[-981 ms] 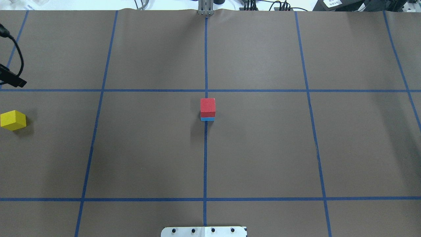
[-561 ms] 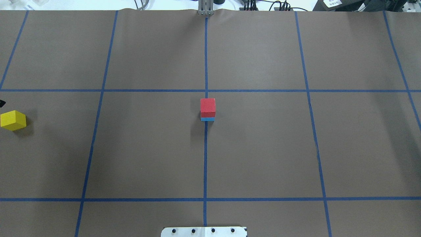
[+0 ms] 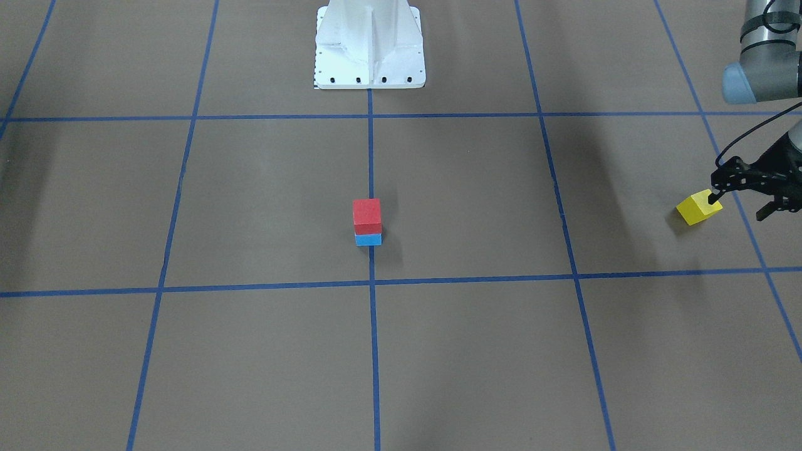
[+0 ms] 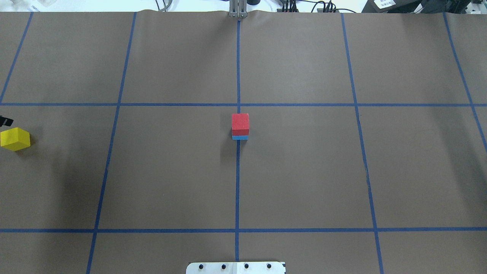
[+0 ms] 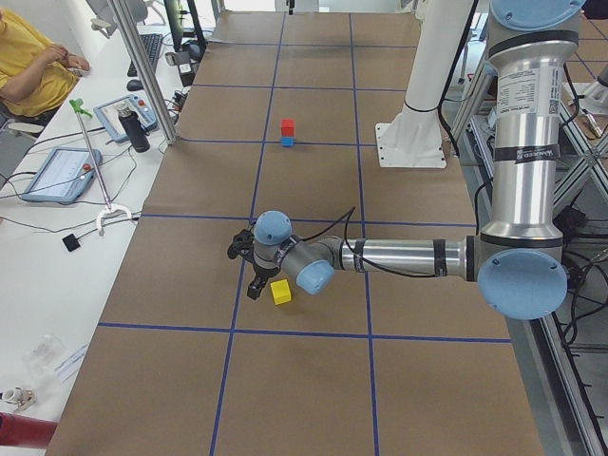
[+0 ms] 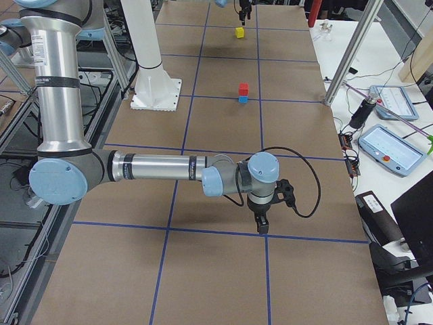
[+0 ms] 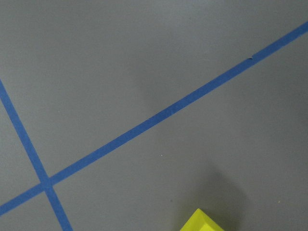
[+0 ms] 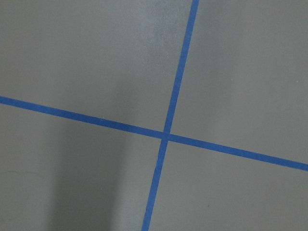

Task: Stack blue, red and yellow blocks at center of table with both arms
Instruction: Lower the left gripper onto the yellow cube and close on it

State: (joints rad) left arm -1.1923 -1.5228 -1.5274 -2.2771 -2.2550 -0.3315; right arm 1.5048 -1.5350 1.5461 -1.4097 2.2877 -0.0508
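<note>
1. Blocks sit at the middle of the table [image 4: 304,171]: red block [image 4: 240,122] on blue block [image 4: 240,137].
2. Far off lies the yellow block [image 4: 15,139], just beside the left gripper [image 3: 738,208], whose jaws are apart.
3. On the right gripper [image 6: 261,227], the jaws stand open.

A red block [image 4: 240,122], blue block [image 4: 239,137], yellow block [image 4: 15,139], brown table [image 4: 304,171].

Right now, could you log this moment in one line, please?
red block on blue block | yellow block loose | left tool open, near it
</note>
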